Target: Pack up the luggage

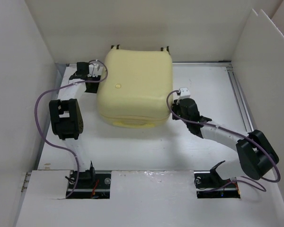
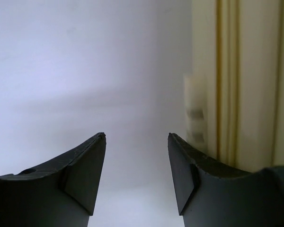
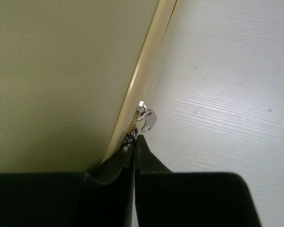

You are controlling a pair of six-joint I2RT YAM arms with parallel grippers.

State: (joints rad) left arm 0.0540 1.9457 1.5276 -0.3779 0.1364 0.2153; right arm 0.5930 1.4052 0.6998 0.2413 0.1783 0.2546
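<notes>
– So, where is the case sitting?

– It is lying flat and closed in the middle of the table (image 1: 132, 146). The case (image 1: 135, 85) is showing its pale yellow shell to the overhead camera, and two small dark parts (image 1: 164, 48) are poking out at its far edge.

– And what is your left gripper doing?

– My left gripper (image 2: 136, 137) is hovering by the case's left side, toward the far corner, just beside the wall. Its fingers (image 2: 80, 175) are standing apart with a plain gap. Only bare table is showing between them, so they are gripping nothing. In my left wrist view the ribbed side of the case is running up the right edge. A small cream piece (image 2: 195, 111) with dark stripes is jutting from that side, too blurred for me to name.

– How about the right one?

– My right gripper (image 3: 134, 140) is reaching in at the case's right side, toward the near corner, low against the seam (image 3: 149, 61). Its jaws are pressing tight together, tip against tip. A little silver zipper pull (image 3: 147, 118) is hanging just past the tips, beside the seam. I cannot tell whether the tips are pinching any part of the zipper.
</notes>
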